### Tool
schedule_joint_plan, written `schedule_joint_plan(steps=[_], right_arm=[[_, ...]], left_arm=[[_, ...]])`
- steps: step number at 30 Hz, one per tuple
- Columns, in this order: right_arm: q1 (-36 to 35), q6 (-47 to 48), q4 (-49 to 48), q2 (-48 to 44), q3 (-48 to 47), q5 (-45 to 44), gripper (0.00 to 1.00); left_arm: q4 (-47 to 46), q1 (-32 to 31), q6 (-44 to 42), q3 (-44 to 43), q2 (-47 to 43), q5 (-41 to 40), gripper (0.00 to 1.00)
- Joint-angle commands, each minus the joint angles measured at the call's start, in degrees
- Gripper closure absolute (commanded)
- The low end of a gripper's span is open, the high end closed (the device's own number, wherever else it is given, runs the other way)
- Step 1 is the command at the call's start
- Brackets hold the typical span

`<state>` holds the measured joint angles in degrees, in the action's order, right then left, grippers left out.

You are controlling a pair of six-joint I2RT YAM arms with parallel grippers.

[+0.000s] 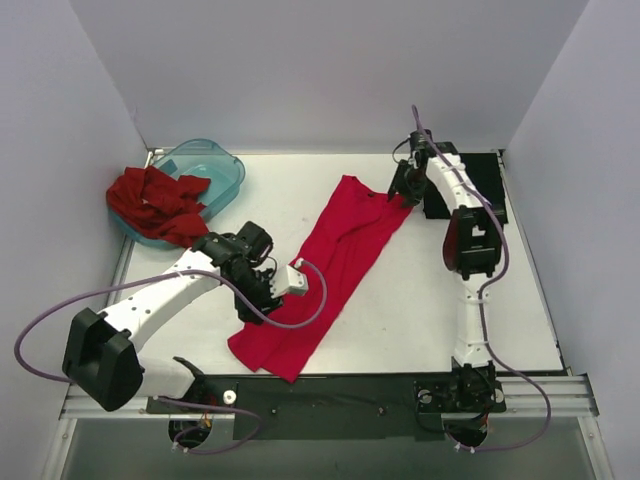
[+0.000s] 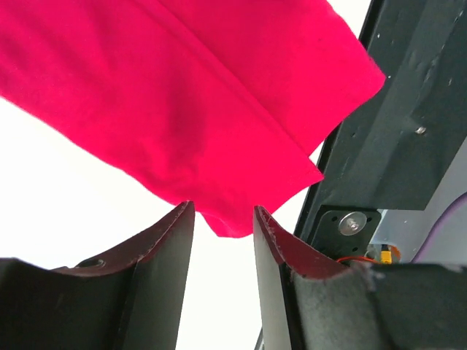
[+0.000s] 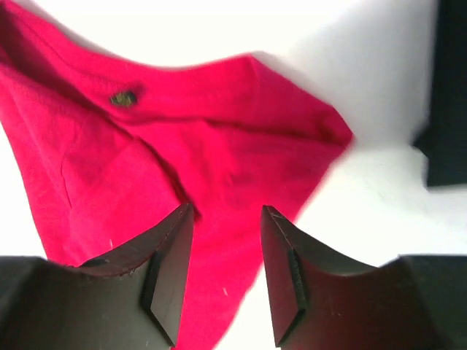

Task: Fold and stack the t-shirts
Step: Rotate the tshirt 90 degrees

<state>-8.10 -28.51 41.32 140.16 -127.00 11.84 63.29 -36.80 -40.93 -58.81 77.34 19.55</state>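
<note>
A bright crimson-pink t-shirt (image 1: 335, 270) lies spread in a long diagonal strip across the table's middle. My left gripper (image 1: 267, 295) is open and empty by the shirt's left edge. In the left wrist view the shirt's near corner (image 2: 219, 109) lies just beyond the open gripper (image 2: 222, 213). My right gripper (image 1: 400, 187) is open over the shirt's far right corner; the cloth (image 3: 182, 146) lies under its tips (image 3: 226, 213). A darker brick-red t-shirt (image 1: 155, 200) lies crumpled over the tub's rim. A black box (image 1: 478, 180) lies at the back right, partly hidden by the right arm.
A translucent teal plastic tub (image 1: 215, 165) stands at the back left. The black base plate (image 1: 330, 392) runs along the near edge and shows in the left wrist view (image 2: 408, 109). White walls close in the table's left, back and right.
</note>
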Motion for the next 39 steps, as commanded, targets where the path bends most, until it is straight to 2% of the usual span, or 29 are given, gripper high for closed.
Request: schedule_joint_plan(steps=[1, 5, 7, 10, 14, 16, 17, 18, 19, 20, 23, 26, 28, 29, 30, 31, 33, 34, 36, 39], right_arm=[[2.90, 1.45, -2.11, -16.28, 12.42, -0.76, 0.60], [4.84, -3.03, -6.86, -22.90, 27.20, -2.43, 0.58], [5.63, -4.79, -9.15, -21.87, 30.48, -1.56, 0.58], [6.25, -6.11, -10.12, -17.21, 29.18, 4.31, 0.58], [5.90, -8.22, -11.35, -10.53, 23.21, 8.81, 0.57], [5.73, -10.32, -11.53, -8.07, 20.05, 10.04, 0.61], [5.81, -11.38, -11.00, -6.40, 17.95, 10.05, 0.72], [5.99, -13.22, -11.00, -5.69, 16.19, 10.31, 0.79], [6.08, -14.02, -11.35, -4.12, 15.39, 11.27, 0.94], [6.34, -15.24, -11.61, -3.41, 13.03, 12.06, 1.00], [6.43, -17.54, -14.41, 1.68, 5.38, 15.58, 1.00], [7.04, -23.14, -19.06, 9.40, -9.52, 16.29, 1.00], [7.13, -28.23, -28.79, 13.19, -14.57, 17.86, 1.00], [7.04, -30.79, -38.24, 13.99, -14.85, 19.18, 0.98], [6.96, -34.90, -40.77, 15.39, -15.64, 19.19, 0.89], [6.69, -35.81, -43.06, 15.76, -16.60, 18.49, 0.61], [6.52, -33.90, -42.47, 14.98, -17.32, 19.97, 0.29], [6.60, -33.11, -42.38, 11.49, -13.84, 21.63, 0.19], [6.52, -28.11, -38.98, 3.86, -5.74, 21.31, 0.12], [5.82, -15.65, -30.36, -8.12, 5.67, 16.74, 0.10]], left_arm=[[4.74, 7.15, 0.94, -1.84, -3.33, 5.76, 0.52], [0.88, 15.86, 3.48, 1.66, -5.27, 5.68, 0.51], [-0.97, 17.71, 4.88, 3.25, -6.23, 5.76, 0.51], [-3.60, 18.08, 5.59, 4.31, -8.69, 5.85, 0.51], [-5.54, 18.25, 5.77, 5.28, -13.25, 6.37, 0.51], [-5.63, 18.34, 4.90, 6.07, -15.45, 7.52, 0.51], [-5.54, 18.34, 4.28, 6.77, -16.07, 8.04, 0.51], [-5.72, 18.34, 3.67, 7.56, -17.39, 8.13, 0.51], [-5.72, 18.25, 3.40, 7.91, -17.92, 8.48, 0.51], [-6.15, 18.34, 3.05, 8.70, -19.14, 8.66, 0.51], [-6.68, 18.16, 1.91, 10.11, -20.56, 10.24, 0.51], [-7.38, 17.55, -0.11, 11.43, -20.57, 12.26, 0.49], [-9.83, 16.50, 0.14, 12.31, -20.39, 11.92, 0.47], [-12.29, 16.15, 0.49, 12.66, -20.39, 11.65, 0.47], [-13.27, 15.10, 1.02, 13.36, -20.30, 11.74, 0.46], [-15.19, 14.30, 0.85, 13.71, -19.95, 11.83, 0.45], [-16.70, 11.59, -0.37, 14.42, -19.07, 12.09, 0.44], [-16.79, 10.70, -2.30, 14.51, -18.55, 12.00, 0.43], [-17.06, 8.15, -6.25, 14.77, -17.32, 11.04, 0.43], [-17.58, 5.52, -16.60, 15.03, -15.39, 11.82, 0.43]])
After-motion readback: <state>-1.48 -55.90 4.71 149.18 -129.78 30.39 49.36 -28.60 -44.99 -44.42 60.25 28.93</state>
